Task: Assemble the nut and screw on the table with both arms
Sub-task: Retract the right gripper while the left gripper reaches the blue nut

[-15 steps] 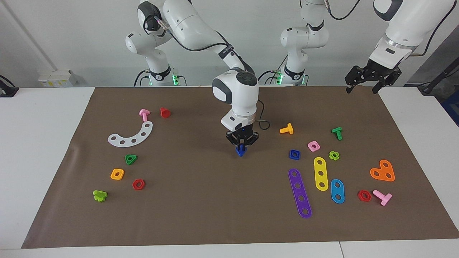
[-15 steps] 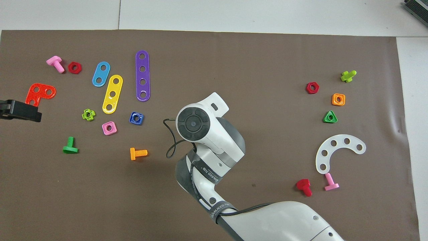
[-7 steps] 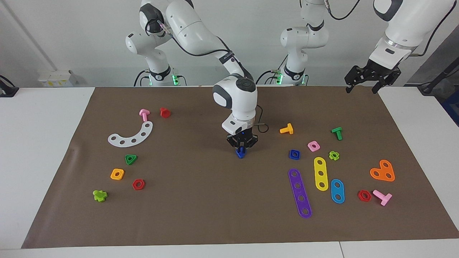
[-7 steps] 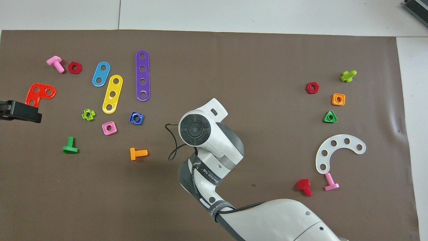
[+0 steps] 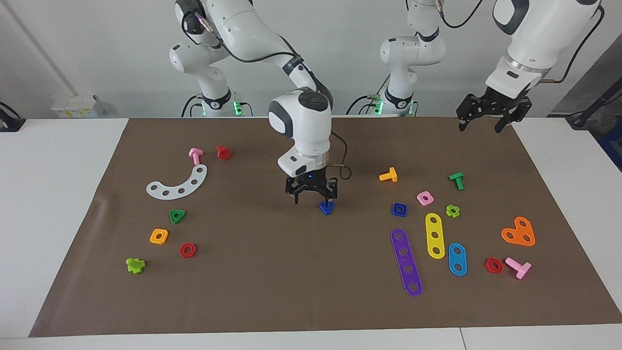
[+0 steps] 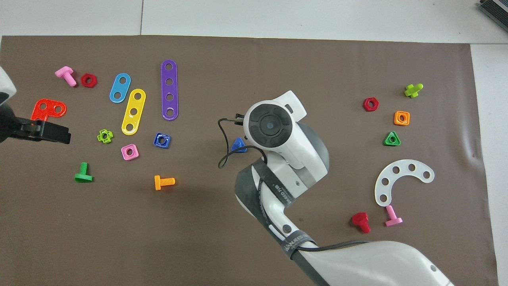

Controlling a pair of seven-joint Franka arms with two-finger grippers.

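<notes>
The dark-blue screw (image 5: 326, 207) rests on the brown mat (image 5: 272, 282) of the table near its middle, free of any grip; in the overhead view it (image 6: 238, 144) shows as a blue triangle beside the right wrist. My right gripper (image 5: 315, 198) is open just above the mat, and the screw sits by the fingertip toward the left arm's end. The dark-blue nut (image 5: 399, 209) lies on the mat toward the left arm's end, also seen from overhead (image 6: 162, 140). My left gripper (image 5: 480, 127) is open and raised high over the mat's edge at the left arm's end.
Around the nut lie a pink square nut (image 5: 425, 198), an orange bolt (image 5: 388, 175), a purple strip (image 5: 406, 261) and a yellow strip (image 5: 435, 235). Toward the right arm's end lie a white curved strip (image 5: 179, 183), a green triangular nut (image 5: 177, 216) and a red nut (image 5: 187, 250).
My right gripper has opened and let go of the screw, which now rests on the mat, and has shifted toward the right arm's end. My left gripper has moved slightly toward the middle.
</notes>
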